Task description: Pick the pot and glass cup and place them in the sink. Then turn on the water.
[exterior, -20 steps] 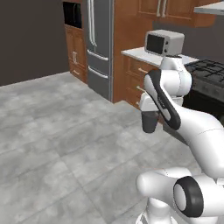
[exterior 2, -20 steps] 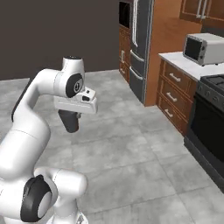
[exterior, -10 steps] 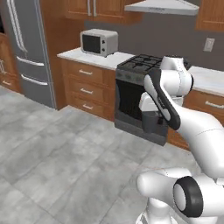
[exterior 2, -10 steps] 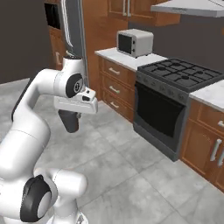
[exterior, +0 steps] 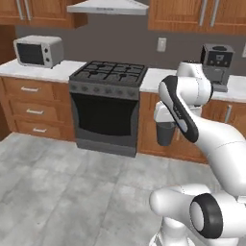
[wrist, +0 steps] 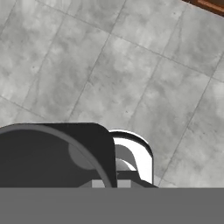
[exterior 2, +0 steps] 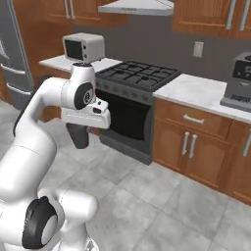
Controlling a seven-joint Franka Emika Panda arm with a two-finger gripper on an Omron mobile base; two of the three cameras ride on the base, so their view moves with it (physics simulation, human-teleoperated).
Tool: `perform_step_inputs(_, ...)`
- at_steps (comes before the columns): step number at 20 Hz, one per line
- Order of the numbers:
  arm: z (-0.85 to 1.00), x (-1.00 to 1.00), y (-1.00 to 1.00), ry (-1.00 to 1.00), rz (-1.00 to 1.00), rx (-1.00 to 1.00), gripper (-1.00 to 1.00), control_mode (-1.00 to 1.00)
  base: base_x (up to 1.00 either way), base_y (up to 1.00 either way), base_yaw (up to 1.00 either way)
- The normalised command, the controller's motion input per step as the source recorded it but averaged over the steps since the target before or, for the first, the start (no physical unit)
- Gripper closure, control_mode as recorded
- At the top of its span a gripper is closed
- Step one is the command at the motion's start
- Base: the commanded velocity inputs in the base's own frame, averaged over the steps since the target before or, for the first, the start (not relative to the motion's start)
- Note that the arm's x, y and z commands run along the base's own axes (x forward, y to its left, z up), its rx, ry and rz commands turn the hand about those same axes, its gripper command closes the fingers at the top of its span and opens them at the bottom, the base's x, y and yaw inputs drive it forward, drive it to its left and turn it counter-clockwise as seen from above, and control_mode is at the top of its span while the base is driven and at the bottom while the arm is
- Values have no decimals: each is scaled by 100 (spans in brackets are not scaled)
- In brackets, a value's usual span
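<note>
The glass cup [exterior: 165,135] is a small dark grey tumbler that hangs under the hand at counter-front height. My gripper [exterior: 166,126] is shut on it. In the right base view the glass cup [exterior 2: 78,137] hangs below the gripper [exterior 2: 81,127], to the left of the oven door. In the hand view the cup's dark round rim [wrist: 52,153] sits at the lower left, with grey floor tiles beyond it. The pot, the sink and the water are out of view.
Straight ahead stands a black gas stove [exterior: 108,77] with its oven. A microwave [exterior: 38,50] sits on the white counter to its left and a coffee machine [exterior: 216,65] on the counter [exterior: 153,79] to its right. Wooden cabinets [exterior 2: 191,144] run below, and grey tile floor [exterior: 57,192] lies in front.
The whole picture has swept sideways: the fridge is gone and the stove and coffee machine have come into view, so the base has moved. The arm keeps its pose with the cup.
</note>
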Motion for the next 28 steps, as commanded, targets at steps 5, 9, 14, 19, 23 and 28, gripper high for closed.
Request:
perform_step_inputs(5,0,0,0,0,0,0,100,100,35,17,-56)
perform_step_inputs(9,0,0,0,0,0,0,100,100,41,29,-57)
perform_step_inputs(14,0,0,0,0,0,0,100,100,39,32,-57)
perform_step_inputs(19,0,0,0,0,0,0,100,100,43,40,-58)
perform_step_inputs(23,0,0,0,0,0,0,100,100,44,49,-58)
perform_step_inputs(28,0,0,0,0,0,0,100,100,46,48,-57)
